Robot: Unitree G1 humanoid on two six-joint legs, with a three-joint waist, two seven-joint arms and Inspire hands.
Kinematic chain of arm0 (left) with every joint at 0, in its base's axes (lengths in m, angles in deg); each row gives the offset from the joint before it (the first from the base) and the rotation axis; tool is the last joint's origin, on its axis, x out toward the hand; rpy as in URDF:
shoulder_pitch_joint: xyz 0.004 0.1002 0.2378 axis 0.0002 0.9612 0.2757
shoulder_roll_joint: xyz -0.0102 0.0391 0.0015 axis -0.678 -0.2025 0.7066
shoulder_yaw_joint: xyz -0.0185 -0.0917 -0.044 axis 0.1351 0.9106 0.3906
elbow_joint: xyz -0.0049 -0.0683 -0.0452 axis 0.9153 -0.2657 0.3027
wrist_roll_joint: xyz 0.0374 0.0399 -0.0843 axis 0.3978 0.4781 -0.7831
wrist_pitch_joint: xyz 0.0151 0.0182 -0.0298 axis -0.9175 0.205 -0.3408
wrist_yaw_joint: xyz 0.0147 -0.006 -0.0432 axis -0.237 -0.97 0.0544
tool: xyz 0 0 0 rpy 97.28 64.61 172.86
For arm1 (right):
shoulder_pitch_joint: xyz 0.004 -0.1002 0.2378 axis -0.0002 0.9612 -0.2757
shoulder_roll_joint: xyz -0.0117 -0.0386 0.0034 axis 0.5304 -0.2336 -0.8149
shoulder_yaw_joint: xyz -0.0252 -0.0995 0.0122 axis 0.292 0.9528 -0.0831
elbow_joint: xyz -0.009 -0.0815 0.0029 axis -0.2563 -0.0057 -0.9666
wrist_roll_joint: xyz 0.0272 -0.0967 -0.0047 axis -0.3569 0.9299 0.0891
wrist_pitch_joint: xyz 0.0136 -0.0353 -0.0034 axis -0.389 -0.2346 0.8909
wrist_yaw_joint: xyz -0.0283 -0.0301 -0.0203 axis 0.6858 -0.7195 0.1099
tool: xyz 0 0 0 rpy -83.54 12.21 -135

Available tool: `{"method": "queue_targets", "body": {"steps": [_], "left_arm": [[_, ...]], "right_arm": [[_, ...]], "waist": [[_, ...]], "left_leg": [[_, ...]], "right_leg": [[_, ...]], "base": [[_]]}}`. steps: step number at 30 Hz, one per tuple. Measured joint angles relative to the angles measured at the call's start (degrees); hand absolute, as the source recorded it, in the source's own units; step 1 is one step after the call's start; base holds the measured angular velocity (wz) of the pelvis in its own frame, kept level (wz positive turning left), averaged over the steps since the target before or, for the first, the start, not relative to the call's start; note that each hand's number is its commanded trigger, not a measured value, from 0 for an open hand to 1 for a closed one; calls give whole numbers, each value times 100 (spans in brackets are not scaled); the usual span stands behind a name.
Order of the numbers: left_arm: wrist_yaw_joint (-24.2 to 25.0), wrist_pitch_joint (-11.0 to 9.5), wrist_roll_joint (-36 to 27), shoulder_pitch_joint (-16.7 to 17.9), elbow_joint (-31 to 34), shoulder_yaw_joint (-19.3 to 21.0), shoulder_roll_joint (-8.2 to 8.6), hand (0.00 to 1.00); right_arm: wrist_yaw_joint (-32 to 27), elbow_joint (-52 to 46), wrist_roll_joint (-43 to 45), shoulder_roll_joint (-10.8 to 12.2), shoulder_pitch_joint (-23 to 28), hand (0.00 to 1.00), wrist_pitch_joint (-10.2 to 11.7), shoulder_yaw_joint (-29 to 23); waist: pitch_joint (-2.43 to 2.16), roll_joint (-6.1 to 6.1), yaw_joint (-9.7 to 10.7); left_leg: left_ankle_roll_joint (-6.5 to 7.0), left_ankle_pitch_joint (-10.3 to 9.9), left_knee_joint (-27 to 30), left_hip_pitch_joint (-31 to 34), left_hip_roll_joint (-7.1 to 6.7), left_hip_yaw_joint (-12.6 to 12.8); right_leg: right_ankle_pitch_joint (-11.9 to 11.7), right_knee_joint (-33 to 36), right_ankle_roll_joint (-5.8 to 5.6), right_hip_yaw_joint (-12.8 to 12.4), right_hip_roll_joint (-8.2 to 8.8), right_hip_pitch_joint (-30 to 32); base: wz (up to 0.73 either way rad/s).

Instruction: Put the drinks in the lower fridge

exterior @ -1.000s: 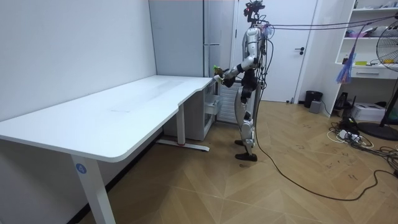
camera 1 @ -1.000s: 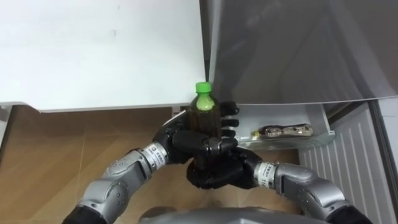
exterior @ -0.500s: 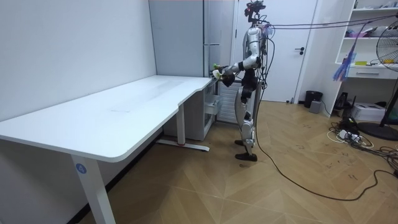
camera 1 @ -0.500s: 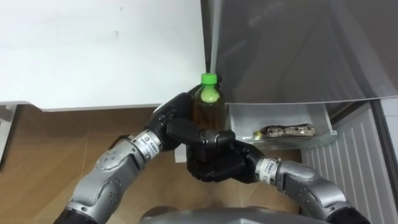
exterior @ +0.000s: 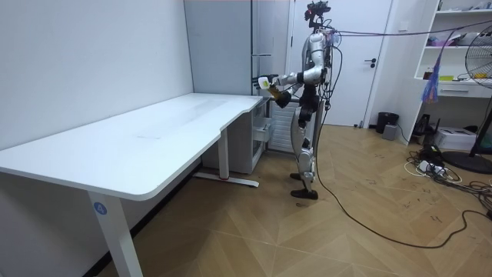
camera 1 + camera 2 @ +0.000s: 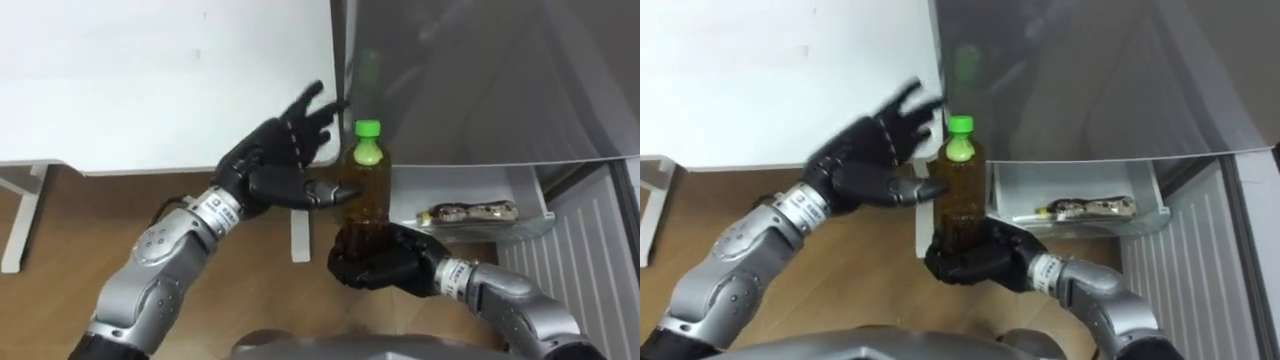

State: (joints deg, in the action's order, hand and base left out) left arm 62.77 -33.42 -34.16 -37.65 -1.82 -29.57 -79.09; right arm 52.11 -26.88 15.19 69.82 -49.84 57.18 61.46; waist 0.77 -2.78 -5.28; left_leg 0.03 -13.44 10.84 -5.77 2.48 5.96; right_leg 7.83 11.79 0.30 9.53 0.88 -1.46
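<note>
The bottle, brown drink under a green cap, stood upright in the right hand. The hand was below it, with its fingers clamped round the bottle's lower part. The bottle was held in the air in front of the grey fridge, above the gap between the table and the fridge's open drawer.

The left hand was just left of the bottle, over the table's near corner. Its fingers were straight and spread apart, pointing up and away from the robot. Its thumb reached across to the bottle's side and seemed to touch it, though it was not curled round it.

A long packet lay in the drawer, to the right of the bottle and lower.

In the room view the robot stood upright at the table's far end, facing the fridge, with both arms raised before its chest.
</note>
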Motion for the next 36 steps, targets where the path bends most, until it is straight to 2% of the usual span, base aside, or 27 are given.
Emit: {"method": "queue_targets", "body": {"steps": [2, 5, 7, 9, 12, 16, 18, 21, 24, 28, 31, 35, 36], "left_arm": [[-124, -175, 4, 23, 159, 330, 100, 0], [-386, -374, 17, 89, 215, 828, 196, 0], [-599, -386, -39, 95, 212, 1113, 248, 0], [-903, -417, -46, 94, 201, 1427, 374, 0], [-1275, -435, -45, 99, 86, 1664, 376, 0], [-1821, -438, 34, 139, -3, 2035, 408, 0], [-2255, -534, 32, 141, -142, 2226, 422, 0], [-2787, -654, 65, 230, -409, 2265, 431, 0], [-3199, -658, 199, 304, -986, 2266, 451, 0], [-3579, -659, 264, 476, -1630, 2248, 525, 0], [-3807, -717, 687, 564, -2445, 2165, 528, 0], [-3869, -704, 1103, 661, -3620, 1871, 527, 0], [-3889, -677, 1157, 668, -3929, 1811, 525, 0]], "right_arm": [[-11, 6, 144, 21, 7, 100, 1, -69], [-38, 18, 474, 190, 61, 100, 18, -356], [-51, 17, 508, 254, 115, 100, 49, -519], [-63, 14, 547, 278, 176, 100, 49, -677], [-152, 10, 556, 273, 253, 100, 49, -735], [-263, 10, 588, 333, 353, 100, 49, -870], [-380, 11, 586, 329, 377, 100, 49, -903], [-479, 13, 570, 347, 423, 100, 49, -890], [-541, 12, 571, 313, 515, 100, 48, -889], [-623, 13, 572, 311, 549, 100, 46, -887], [-714, 14, 568, 367, 546, 100, 46, -887], [-820, 14, 575, 396, 542, 100, 20, -781], [-857, 14, 574, 390, 538, 100, -5, -682]], "waist": [[-16, -21, -5], [-31, 33, -9], [-19, 84, -64], [3, 167, -147], [9, 221, -280], [26, 192, -413], [18, 158, -466], [4, 130, -535], [-20, 96, -648], [-27, 95, -703], [-25, 95, -755], [-53, 165, -758], [-71, 213, -752]], "left_leg": [[-2, 8, -45, -63, -9, -3], [-4, 11, -50, -91, -10, -4], [-4, 11, -39, -88, -11, -7], [-4, 11, -36, -90, -15, -9], [-4, 11, -55, -133, -12, -14], [-4, 10, -141, -293, -7, -17], [-4, 10, -149, -293, -15, -36], [-4, 10, -153, -285, -14, -62], [-4, 10, -152, -293, -17, -60], [-4, 10, -142, -322, -19, -52], [-5, 10, -160, -381, -16, -47], [-5, 6, -211, -359, -22, -73], [-5, 6, -207, -355, -20, -103]], "right_leg": [[5, -5, -6, -4, 2, -38], [34, -2, -4, 1, 0, -67], [38, 2, -2, -2, 3, -63], [39, -6, -4, -12, 4, -69], [40, -17, -6, -14, 2, -109], [50, -71, -18, -3, -10, -251], [50, -106, -17, 8, -11, -274], [50, -108, -17, 32, -14, -271], [50, -115, -18, 11, -15, -268], [50, -113, -18, 20, -6, -269], [50, -134, -18, -8, -20, -340], [50, -200, -20, 7, -30, -356], [50, -200, -20, 12, -35, -358]], "base": [[-2], [0], [0], [0], [0], [0], [4], [4], [-2], [-1], [-4], [6], [7]]}}
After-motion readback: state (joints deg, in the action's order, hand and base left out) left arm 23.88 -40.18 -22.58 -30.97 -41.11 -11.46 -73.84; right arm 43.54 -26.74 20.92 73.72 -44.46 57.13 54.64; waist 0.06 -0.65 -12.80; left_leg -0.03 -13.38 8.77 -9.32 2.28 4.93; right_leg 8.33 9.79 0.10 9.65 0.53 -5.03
